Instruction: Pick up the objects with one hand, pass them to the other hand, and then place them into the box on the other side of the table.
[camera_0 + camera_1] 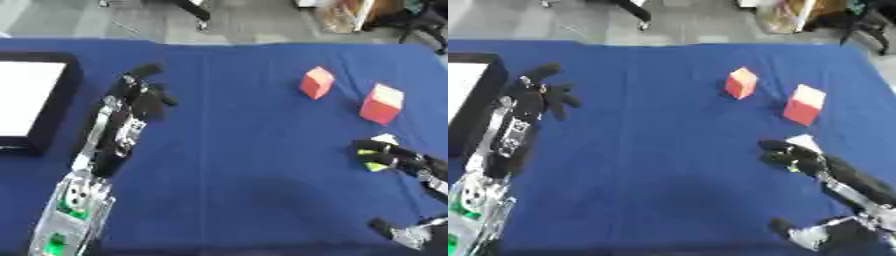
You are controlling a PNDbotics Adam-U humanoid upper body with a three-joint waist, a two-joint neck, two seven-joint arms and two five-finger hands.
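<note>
Two red, box-shaped blocks stand on the blue cloth-covered table [245, 150]: the smaller red block [317, 82] farther from me, the larger red block [382, 104] nearer, close together but apart, both on my right side. I judge neither has been picked up yet.

A third item, a small pale object with yellow-green parts [381, 150], sits under the curled fingers of my right hand [389, 156]; what it is I cannot tell.

My left hand [144, 92] hovers empty, fingers relaxed and spread, held ready, I judge, to receive the pass.

One black-walled box with a white floor [61, 100] lies at the table's left edge, just beside that hand, so the drop is short.
</note>
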